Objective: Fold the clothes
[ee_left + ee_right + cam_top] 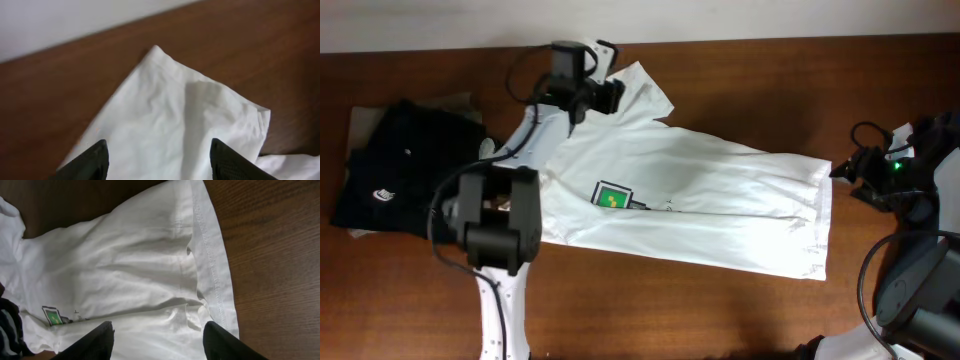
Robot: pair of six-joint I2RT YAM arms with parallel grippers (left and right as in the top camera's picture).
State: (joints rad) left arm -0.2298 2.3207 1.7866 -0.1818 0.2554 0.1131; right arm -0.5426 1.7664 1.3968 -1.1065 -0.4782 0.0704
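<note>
Overhead, the left arm (495,215) hid the shirt's left edge, and both hands' fingers could be made out. The shirt (720,200) lay spread across the middle of the surface (720,320), with a black garment (400,170) at far left. The left hand (582,85) hung over the sleeve (642,92) at upper centre. The right hand (850,170) sat by the hem (820,220) at the right edge.

Left wrist: the fingers (90,162), cut off at the bottom, stood wide apart and empty, with the sleeve between them.

Right wrist: the fingers (97,342) were likewise spread, holding nothing, above the hem; contact was unclear.
</note>
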